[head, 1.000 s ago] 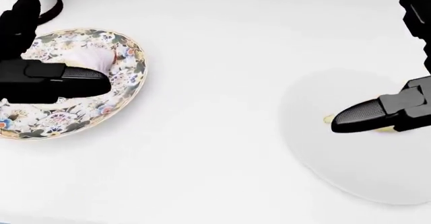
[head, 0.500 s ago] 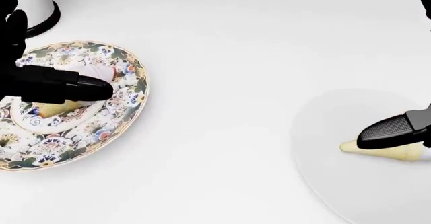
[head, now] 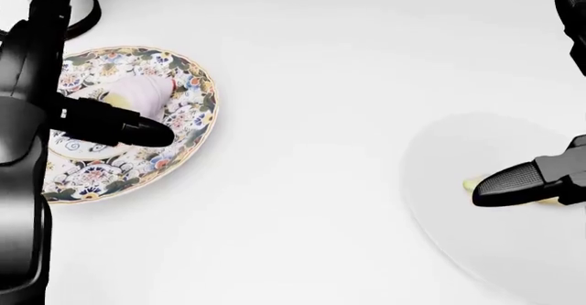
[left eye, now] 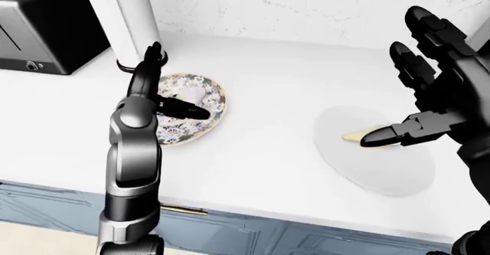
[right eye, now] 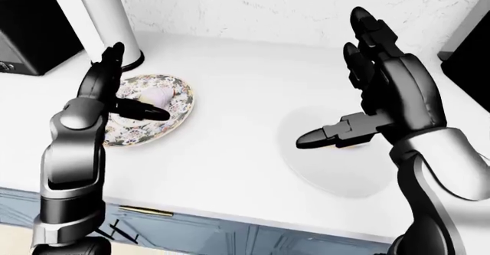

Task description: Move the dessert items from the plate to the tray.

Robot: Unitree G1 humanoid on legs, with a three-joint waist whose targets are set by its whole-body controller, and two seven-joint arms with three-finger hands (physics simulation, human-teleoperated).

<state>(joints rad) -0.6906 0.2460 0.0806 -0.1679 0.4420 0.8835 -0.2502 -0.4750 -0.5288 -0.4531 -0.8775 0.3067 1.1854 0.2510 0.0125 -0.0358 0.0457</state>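
**Dessert transfer: one item on tray, one on plate**

Dessert (head: 137,93), pale pink and rounded, resting on patterned plate (head: 187,130) at left of head view. Second item, yellowish cone (left eye: 360,135), lying on white tray (left eye: 398,177) at right, partly hidden by a finger. Left hand (head: 55,85) released, fingers spread, thumb extended just over the pink dessert, not closed round it. Right hand (right eye: 367,94) likewise released, poised above the tray, grasping nothing. Plate and tray well apart on white bench (head: 311,202). White cylinder (left eye: 130,19) and toaster (left eye: 42,28) near plate's upper side.

Risks, as judged: soft rounded dessert liable to squash or slip from a shallow three-finger grasp; thumb may nudge it off the plate rim; left arm may strike the cylinder on lifting.
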